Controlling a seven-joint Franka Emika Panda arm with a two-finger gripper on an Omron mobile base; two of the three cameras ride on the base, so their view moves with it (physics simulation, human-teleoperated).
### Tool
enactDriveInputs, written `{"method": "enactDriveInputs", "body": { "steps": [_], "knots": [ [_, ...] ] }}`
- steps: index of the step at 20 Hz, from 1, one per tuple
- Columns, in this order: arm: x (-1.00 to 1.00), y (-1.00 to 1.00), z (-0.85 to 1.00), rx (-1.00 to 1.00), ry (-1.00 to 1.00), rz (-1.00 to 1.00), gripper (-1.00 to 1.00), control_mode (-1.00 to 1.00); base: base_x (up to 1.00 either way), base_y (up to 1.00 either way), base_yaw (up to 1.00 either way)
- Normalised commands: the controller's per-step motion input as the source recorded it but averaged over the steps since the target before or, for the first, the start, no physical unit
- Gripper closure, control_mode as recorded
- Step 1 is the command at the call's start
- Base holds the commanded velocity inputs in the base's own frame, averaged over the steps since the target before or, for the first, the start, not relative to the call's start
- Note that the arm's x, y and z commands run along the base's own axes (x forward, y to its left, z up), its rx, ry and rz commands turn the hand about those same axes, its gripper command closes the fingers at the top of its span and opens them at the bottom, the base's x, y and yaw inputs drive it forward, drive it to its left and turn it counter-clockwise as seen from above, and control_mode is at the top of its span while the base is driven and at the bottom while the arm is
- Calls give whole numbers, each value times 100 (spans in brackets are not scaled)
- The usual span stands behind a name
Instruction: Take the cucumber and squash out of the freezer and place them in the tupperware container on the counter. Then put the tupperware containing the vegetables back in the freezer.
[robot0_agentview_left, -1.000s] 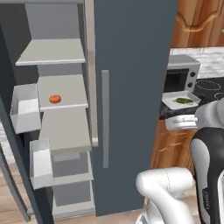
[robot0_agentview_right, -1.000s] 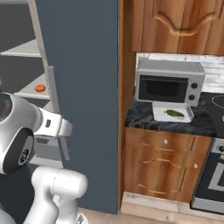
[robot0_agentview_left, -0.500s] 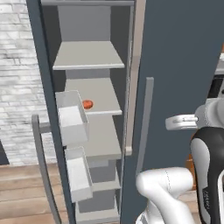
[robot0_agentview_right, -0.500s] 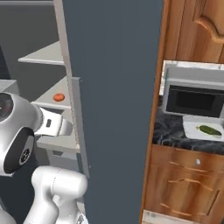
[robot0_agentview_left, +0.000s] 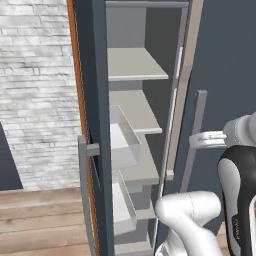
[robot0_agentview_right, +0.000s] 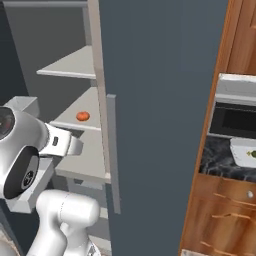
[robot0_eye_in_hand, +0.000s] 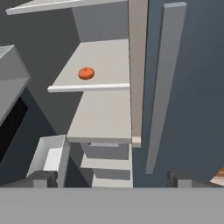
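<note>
Gripper (robot0_eye_in_hand: 111, 178) right up front, jaws spread wide, nothing between them, fingertips (robot0_eye_in_hand: 43, 178) poking up at bottom of hand view. Just past it: freezer (robot0_agentview_right: 160, 100) door edge and grey bar handle (robot0_eye_in_hand: 162, 87), door open. Pale bins (robot0_agentview_left: 125, 137) hang on inner side of door. Further in, light grey shelves (robot0_eye_in_hand: 103, 116); squash (robot0_eye_in_hand: 86, 73) sits alone on middle shelf, well apart from gripper. Way off right: tupperware container (robot0_agentview_right: 243, 151) on counter (robot0_agentview_right: 225, 162) below microwave (robot0_agentview_right: 235, 112), bit of green cucumber (robot0_agentview_right: 253, 154) inside.
</note>
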Motion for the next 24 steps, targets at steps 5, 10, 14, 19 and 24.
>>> {"method": "enactDriveInputs", "body": {
  "steps": [5,10,14,19,24],
  "knots": [
    [0,0,0,0,0,0,-100,100,50,22,0],
    [0,0,0,0,0,0,-100,100,6,0,0],
    [0,0,0,0,0,0,-100,100,0,0,0],
    [0,0,0,0,0,0,-100,-100,0,0,0],
    [10,0,0,0,0,0,-100,-100,0,0,0]
  ]
}}
